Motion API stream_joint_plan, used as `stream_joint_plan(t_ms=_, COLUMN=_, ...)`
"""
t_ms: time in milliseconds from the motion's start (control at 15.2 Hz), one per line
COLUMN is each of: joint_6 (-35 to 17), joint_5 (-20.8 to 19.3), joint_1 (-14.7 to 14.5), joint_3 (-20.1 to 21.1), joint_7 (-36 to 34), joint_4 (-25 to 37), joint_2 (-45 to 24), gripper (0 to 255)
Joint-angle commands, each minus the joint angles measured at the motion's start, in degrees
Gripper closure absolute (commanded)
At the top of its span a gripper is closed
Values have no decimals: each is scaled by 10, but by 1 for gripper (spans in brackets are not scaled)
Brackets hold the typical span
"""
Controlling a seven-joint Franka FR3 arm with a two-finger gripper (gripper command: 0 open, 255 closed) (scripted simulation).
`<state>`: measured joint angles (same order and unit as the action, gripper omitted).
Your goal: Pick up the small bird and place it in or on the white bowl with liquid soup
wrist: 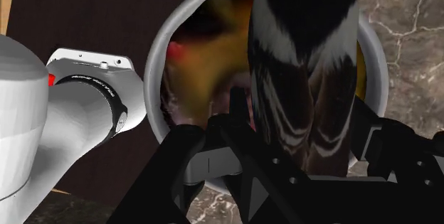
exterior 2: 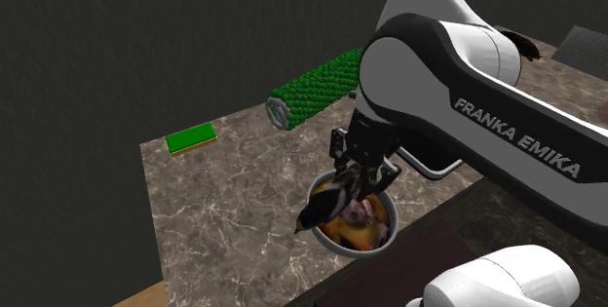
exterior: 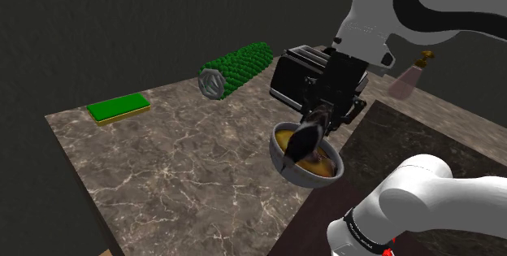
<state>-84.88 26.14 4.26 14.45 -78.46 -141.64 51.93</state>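
Observation:
My black gripper (exterior: 318, 121) is shut on the small bird (exterior: 301, 141), a dark bird with white stripes that hangs head-down from the fingers. It hovers right over the pale bowl (exterior: 302, 178), which holds orange-brown soup. In the second exterior view the bird (exterior 2: 324, 205) tilts out past the bowl's (exterior 2: 386, 238) near rim, below the gripper (exterior 2: 359, 174). The wrist view shows the bird (wrist: 306, 52) clasped in the gripper (wrist: 293, 144), with the bowl's rim (wrist: 158, 59) and soup behind it.
The bowl stands on a marbled brown counter (exterior: 179, 165). A green roll (exterior: 236, 67) and a flat green block (exterior: 119, 106) lie further back. A black toaster-like box (exterior: 294, 71) stands behind the gripper, and a pinkish bottle (exterior: 410, 75) beyond it. A dark panel (exterior: 406, 132) borders the counter.

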Motion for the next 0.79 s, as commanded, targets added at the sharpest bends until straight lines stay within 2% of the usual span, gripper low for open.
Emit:
stream_joint_plan(t_ms=0, joint_6=-10, joint_5=4, joint_1=-2, joint_3=4, joint_7=2, joint_4=-16, joint_2=6, gripper=255)
stream_joint_plan(t_ms=726, joint_6=-72, joint_5=21, joint_1=-7, joint_3=22, joint_7=20, joint_4=-92, joint_2=18, gripper=255)
